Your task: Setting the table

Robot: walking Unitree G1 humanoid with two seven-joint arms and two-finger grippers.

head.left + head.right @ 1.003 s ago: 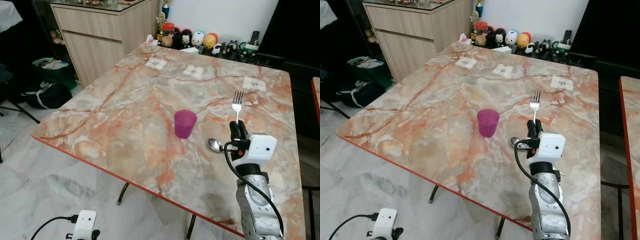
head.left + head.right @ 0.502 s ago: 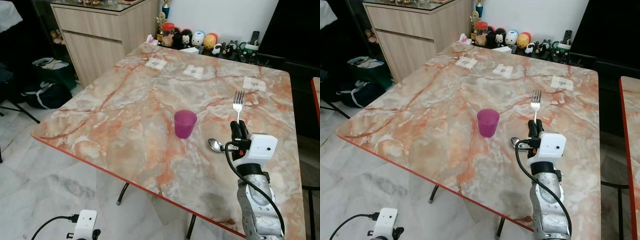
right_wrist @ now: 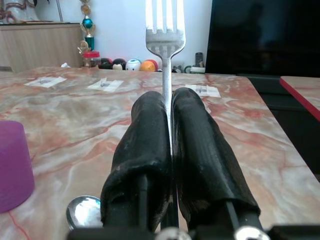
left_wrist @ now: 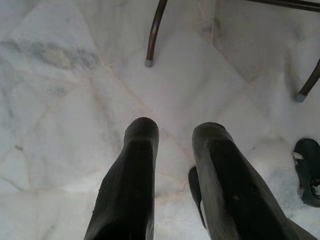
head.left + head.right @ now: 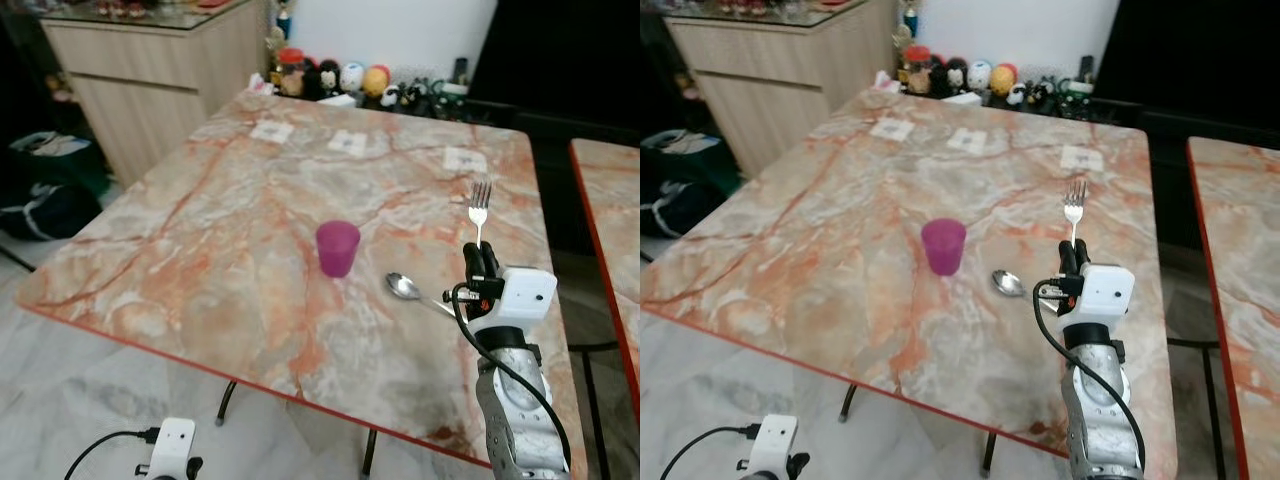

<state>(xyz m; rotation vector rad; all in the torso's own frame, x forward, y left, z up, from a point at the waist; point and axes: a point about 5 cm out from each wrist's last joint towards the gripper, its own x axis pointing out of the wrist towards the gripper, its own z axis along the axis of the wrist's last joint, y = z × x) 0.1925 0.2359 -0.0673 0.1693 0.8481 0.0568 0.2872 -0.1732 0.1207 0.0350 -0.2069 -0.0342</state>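
Fork [image 5: 480, 207] stood clamped by its handle in the right pincer [image 5: 482, 264], whose fingers were pressed tight on it, above the near right part of the marble bench [image 5: 200, 230]. Against the earlier pictures the head camera had swung and both pincers had shifted a little sideways; the fork was still held, so no placing had begun. Its long axis ran away from the robot, tines toward the far edge. Spoon [image 5: 405, 287] lay just beside, purple cup [image 5: 337, 248] near. Left pincer [image 4: 175, 150] hung open over the floor.
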